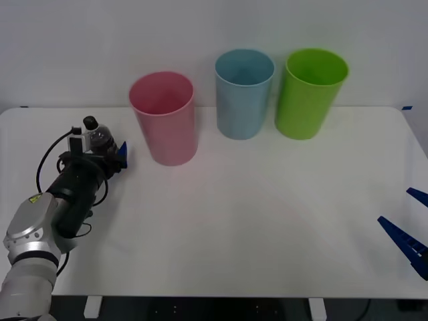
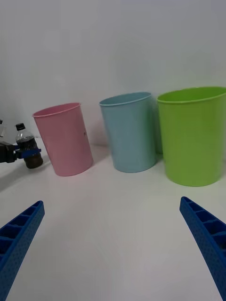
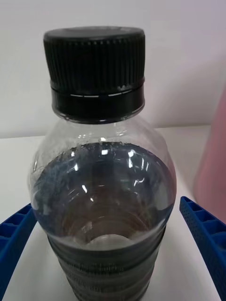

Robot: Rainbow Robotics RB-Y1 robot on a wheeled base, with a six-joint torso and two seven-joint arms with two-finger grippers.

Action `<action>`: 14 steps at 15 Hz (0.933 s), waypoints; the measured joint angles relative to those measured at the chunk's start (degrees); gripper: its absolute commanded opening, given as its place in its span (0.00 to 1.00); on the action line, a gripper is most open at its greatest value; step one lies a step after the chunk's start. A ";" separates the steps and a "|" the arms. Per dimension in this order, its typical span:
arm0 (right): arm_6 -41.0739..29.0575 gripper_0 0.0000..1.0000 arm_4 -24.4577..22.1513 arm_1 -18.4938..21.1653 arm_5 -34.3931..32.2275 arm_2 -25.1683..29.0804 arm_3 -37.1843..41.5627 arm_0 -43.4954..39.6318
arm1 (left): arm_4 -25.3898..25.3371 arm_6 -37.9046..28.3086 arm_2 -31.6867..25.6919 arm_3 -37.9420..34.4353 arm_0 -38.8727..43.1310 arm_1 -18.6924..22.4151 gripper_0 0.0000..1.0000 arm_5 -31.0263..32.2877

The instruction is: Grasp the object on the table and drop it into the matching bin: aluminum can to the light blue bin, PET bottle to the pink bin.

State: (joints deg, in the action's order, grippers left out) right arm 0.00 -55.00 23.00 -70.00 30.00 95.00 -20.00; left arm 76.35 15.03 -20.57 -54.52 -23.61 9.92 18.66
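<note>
The left gripper (image 1: 110,155) has its fingers spread around the bottle (image 1: 98,137); squeezing off-centre could tip it over.

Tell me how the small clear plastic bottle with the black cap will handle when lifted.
The small clear plastic bottle looks partly filled with dark liquid, so probably bottom-heavy and sloshy. Its smooth rounded wall may slip between the left pincer fingers.

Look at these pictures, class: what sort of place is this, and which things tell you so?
Probably a robot test bench for sorting waste: a plain white table against a bare wall, three bins in a row, pink bin, light blue bin and lime green bin, and a PET bottle between the left gripper jaws.
</note>
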 measured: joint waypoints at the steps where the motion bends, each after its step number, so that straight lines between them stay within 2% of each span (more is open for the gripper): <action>1: 0.00 1.00 0.00 0.00 0.00 0.00 0.00 0.00 | 0.24 0.00 0.00 0.45 -0.46 0.00 1.00 -0.45; 7: 0.00 1.00 0.00 0.00 0.00 0.00 0.00 0.00 | 0.73 -0.02 0.08 0.73 -0.85 -0.07 1.00 -0.99; 8: 0.00 1.00 0.00 0.00 0.00 0.00 0.00 0.00 | 0.73 -0.04 0.08 0.70 -0.85 -0.07 0.23 -1.00; 9: 0.00 1.00 0.00 0.00 0.00 0.00 0.00 0.00 | 0.74 -0.01 0.08 0.73 -0.84 -0.08 0.01 -1.00; 14: 0.00 1.00 0.00 0.00 0.00 0.00 0.00 0.00 | 0.91 0.64 0.16 0.67 -0.81 -0.05 0.00 -0.94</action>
State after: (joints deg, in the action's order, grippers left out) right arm 0.00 -55.00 23.00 -70.00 30.00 95.00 -20.00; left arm 77.26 15.67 -20.41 -53.84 -24.42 9.87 17.72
